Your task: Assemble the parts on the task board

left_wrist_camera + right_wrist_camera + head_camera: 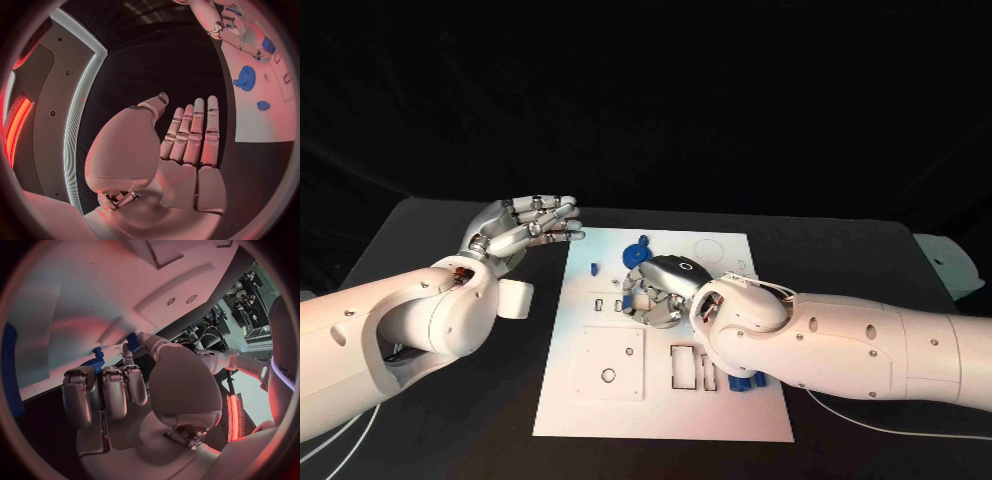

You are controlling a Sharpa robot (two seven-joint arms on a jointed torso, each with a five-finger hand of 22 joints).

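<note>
The right hand (661,290) curls over the task board (610,400) at a small blue block (640,252) (grip unclear); the left hand (524,228) hovers empty, fingers apart, clear of the board's left edge.

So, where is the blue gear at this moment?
In the head view, the blue gear lies on the far part of the task board, just beyond the right hand.
</note>
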